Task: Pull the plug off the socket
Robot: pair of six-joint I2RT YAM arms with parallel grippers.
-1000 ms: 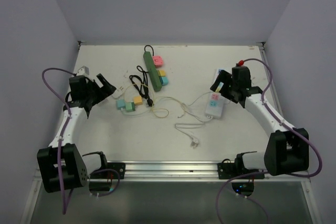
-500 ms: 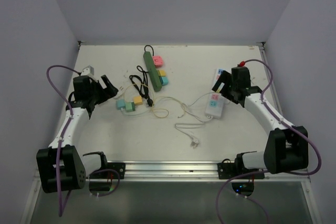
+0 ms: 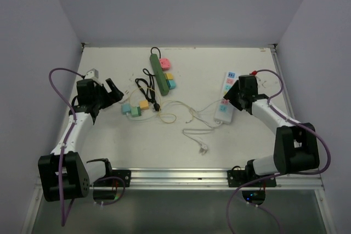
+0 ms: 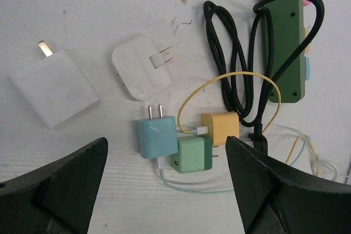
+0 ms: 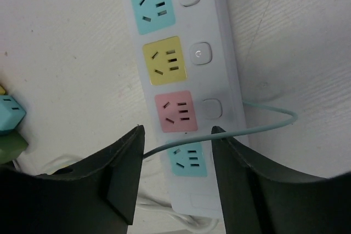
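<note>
Nearest the arm bases, a loose white cable [image 3: 202,147] trails over the bench [image 3: 137,146]. Just beyond it the right arm [image 3: 269,114] hangs over the white power strip [image 5: 181,75]. The right jaws are spread apart at either side of its lower end and grip nothing. Every socket showing there is vacant, and a pale green lead [image 5: 293,114] crosses it. The left jaws likewise stand wide apart and empty above loose chargers: blue [image 4: 158,137], green [image 4: 190,155], yellow [image 4: 219,129] and two white.

Farthest back lies the green power strip [image 3: 159,72], with a pink plug [image 3: 164,63], a yellow one and a teal one seemingly seated along its side. The plug to pull is probably among these — well apart from both arms.

Closing on the white strip would free nothing and might snag the lead. At the green strip, an unheld body would likely slide or lift with the plug instead of releasing it. Its black cord [image 4: 208,9], looped among the chargers, could drag them along — or foul the jaws.
</note>
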